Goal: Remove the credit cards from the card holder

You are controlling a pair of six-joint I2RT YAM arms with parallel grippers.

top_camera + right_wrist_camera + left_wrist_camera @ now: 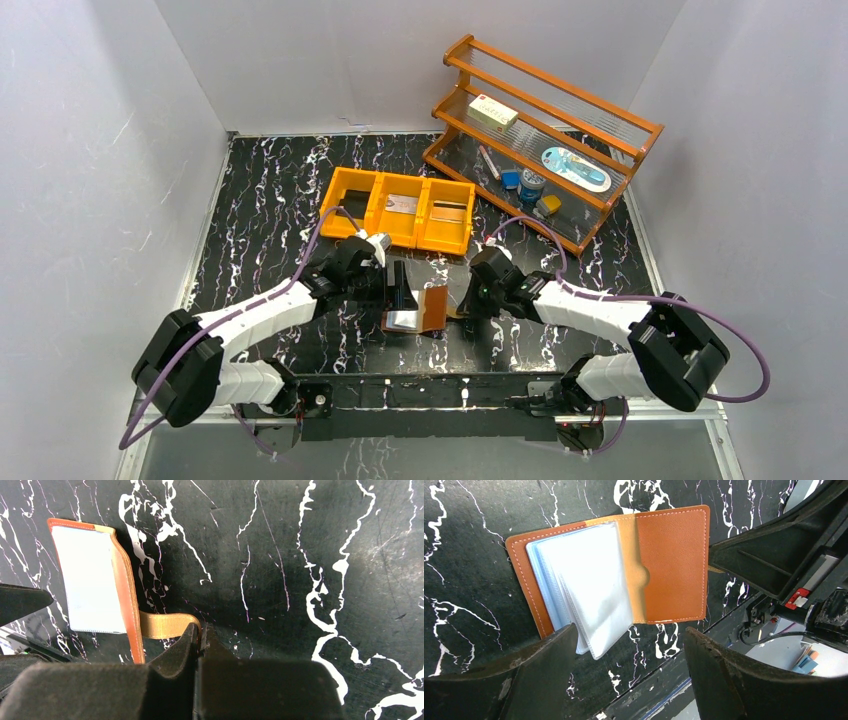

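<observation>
Right gripper (202,631) (clamped) on card holder (165,625)

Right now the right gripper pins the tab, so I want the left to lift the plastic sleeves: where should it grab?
Pinch the plastic sleeves at the corner overhanging the card holder's leather edge, coming from the left gripper's side; there a finger can likely get underneath.

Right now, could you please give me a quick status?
Left gripper open above card holder. Right gripper shut on its tab. Visible sleeves look empty. Nothing blocking.
</observation>
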